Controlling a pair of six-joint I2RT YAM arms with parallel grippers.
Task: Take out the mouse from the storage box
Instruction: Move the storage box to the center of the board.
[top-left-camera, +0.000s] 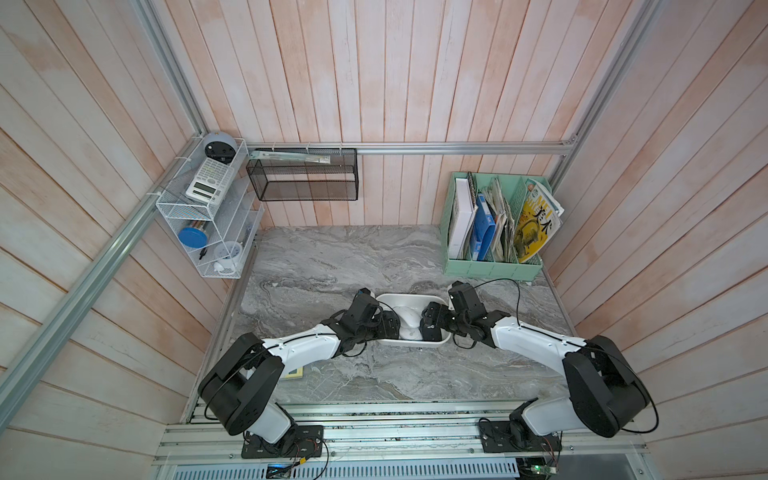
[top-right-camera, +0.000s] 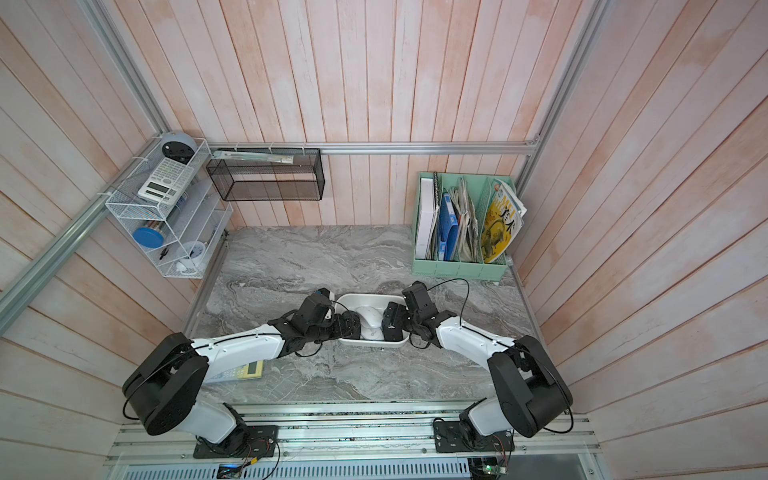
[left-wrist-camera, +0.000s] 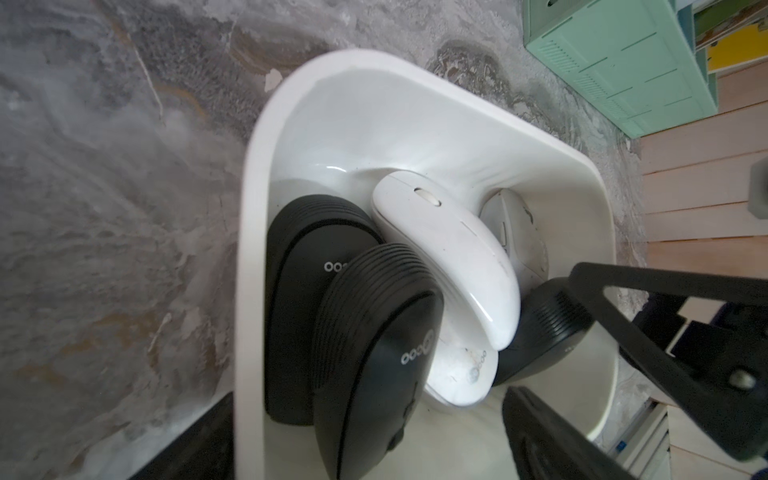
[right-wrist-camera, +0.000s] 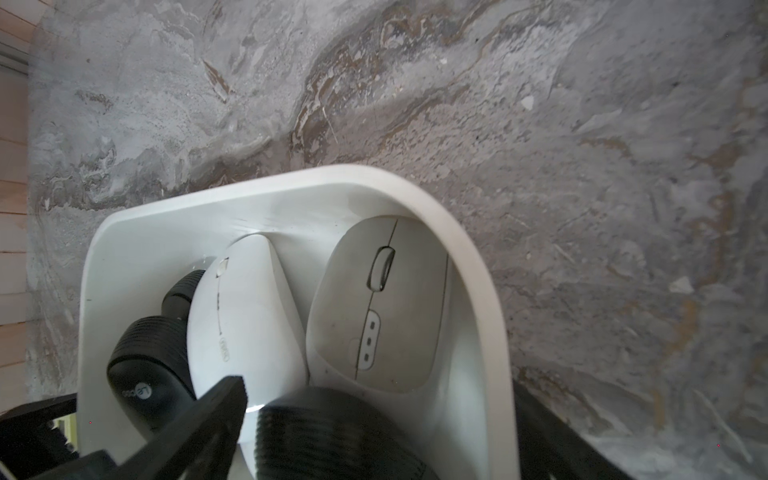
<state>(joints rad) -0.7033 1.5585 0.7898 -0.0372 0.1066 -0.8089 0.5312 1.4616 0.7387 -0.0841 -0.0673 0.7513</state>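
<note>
The left pincer and right pincer are both spread, pinching nothing, one at each end of the storage box. Between them, inside it, the white mouse leans over another white mouse, so it looks the readiest pick.

Pinkish plank walls, grey marble tabletop, alu frame rails.

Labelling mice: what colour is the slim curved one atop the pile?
The slim mouse is white; left wrist view shows it best.
</note>
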